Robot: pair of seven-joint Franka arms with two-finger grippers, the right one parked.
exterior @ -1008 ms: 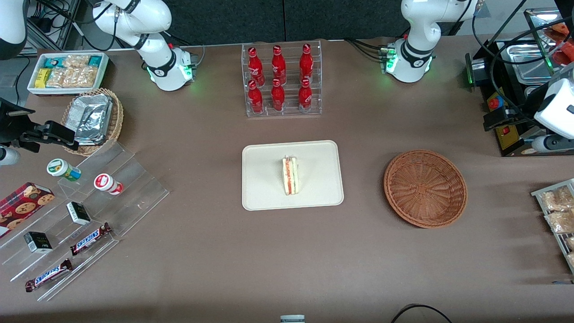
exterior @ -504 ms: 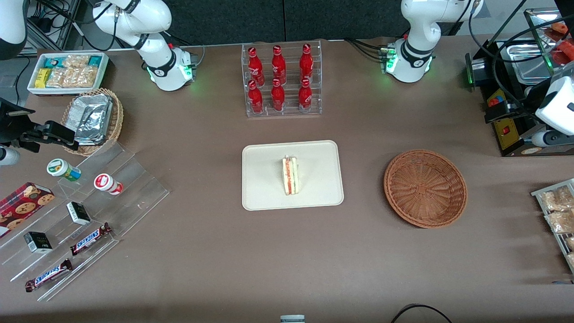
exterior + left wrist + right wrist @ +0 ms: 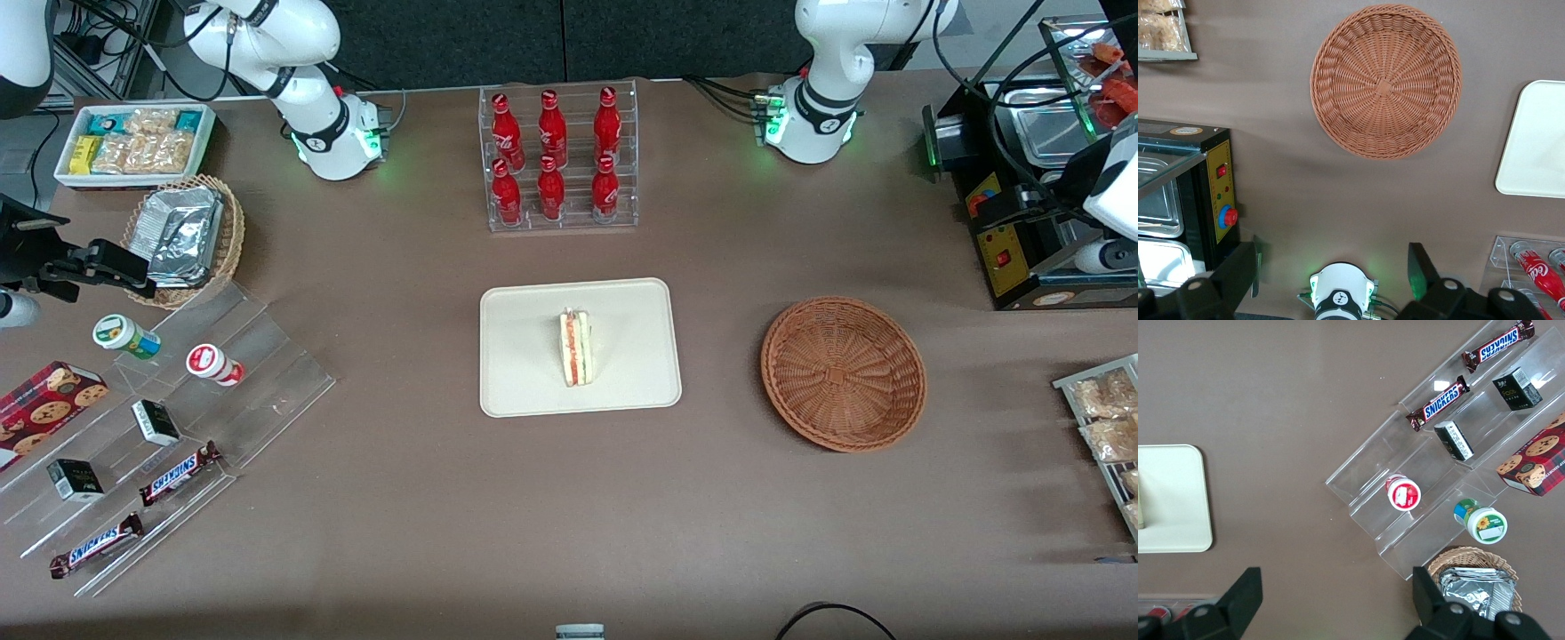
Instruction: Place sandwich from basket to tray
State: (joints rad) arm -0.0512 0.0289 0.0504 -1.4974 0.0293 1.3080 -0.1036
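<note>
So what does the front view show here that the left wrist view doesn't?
Only the front view shows the sandwich standing on the tray. Both views show the tool, open, high over the table near its arm's base. Both share the empty basket, the tray's edge and red bottles.
</note>
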